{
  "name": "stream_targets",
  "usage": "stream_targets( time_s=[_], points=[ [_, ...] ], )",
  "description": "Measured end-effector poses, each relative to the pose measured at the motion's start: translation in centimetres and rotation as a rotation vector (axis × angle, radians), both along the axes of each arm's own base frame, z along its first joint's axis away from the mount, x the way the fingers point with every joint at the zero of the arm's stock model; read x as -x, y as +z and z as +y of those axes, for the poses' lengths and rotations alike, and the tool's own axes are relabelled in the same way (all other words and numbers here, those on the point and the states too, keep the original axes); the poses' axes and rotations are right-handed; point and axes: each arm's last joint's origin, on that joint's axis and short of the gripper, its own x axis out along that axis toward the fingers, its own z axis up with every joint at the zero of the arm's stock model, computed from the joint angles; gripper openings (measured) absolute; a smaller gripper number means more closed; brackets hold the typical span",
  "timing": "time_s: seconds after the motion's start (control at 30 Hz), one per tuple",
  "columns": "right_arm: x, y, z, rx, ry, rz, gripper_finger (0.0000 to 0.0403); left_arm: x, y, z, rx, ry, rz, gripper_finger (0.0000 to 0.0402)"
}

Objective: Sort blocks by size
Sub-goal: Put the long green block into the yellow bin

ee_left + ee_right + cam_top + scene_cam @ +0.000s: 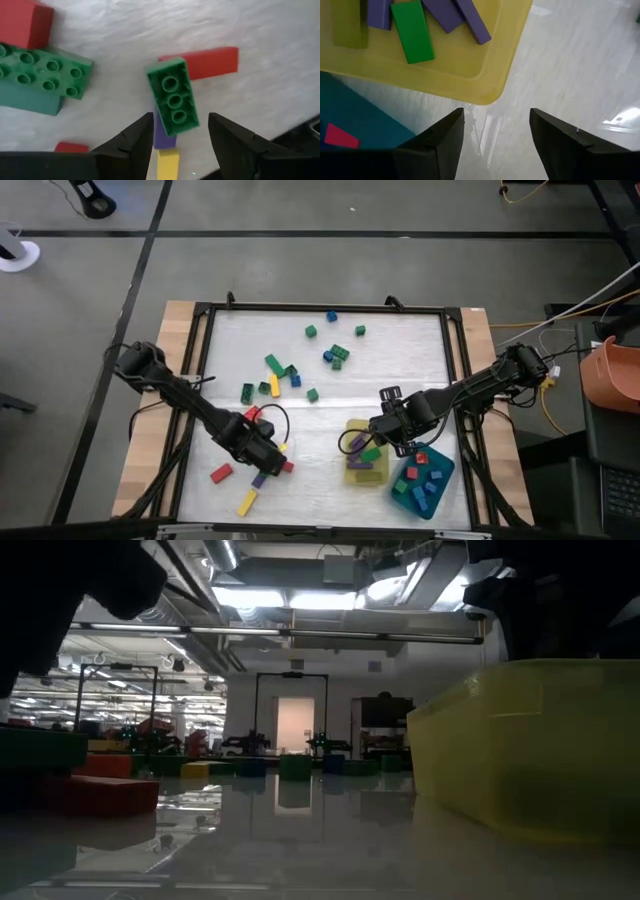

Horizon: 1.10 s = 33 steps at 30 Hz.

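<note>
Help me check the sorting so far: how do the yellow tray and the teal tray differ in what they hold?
The yellow tray holds long bricks, purple and green; the teal tray holds small cube-like blocks, red and blue. The yellow tray lies nearer the table's middle, while the teal tray lies at the right edge, turned at an angle. Both are shallow rectangular trays near the right gripper.

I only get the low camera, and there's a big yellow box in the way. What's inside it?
Observer: The yellow tray holds purple blocks and a flat green block.
Operator: Where's the right claw?
Observer: The right claw is open and empty, over bare table just outside that tray's corner.
Operator: And the left one?
Observer: The left claw is open, with the end of a tilted green brick below its fingers.
</note>
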Motion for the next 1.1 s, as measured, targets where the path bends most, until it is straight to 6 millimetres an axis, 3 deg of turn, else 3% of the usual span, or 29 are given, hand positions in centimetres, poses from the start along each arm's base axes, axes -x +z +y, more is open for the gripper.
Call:
stream_targets(
  time_s=[0.97,1.1],
  points=[
    [0.0,0.0,0.0,-0.001,0.0,0.0,0.0225,-0.9,-3.6,-0.5,-0.088,0.006,0.092,0.0174],
    [0.0,0.0,0.0,-0.001,0.0,0.0,0.0225,-0.9,-3.6,-0.5,-0.089,-0.002,0.089,0.0155]
  ],
)
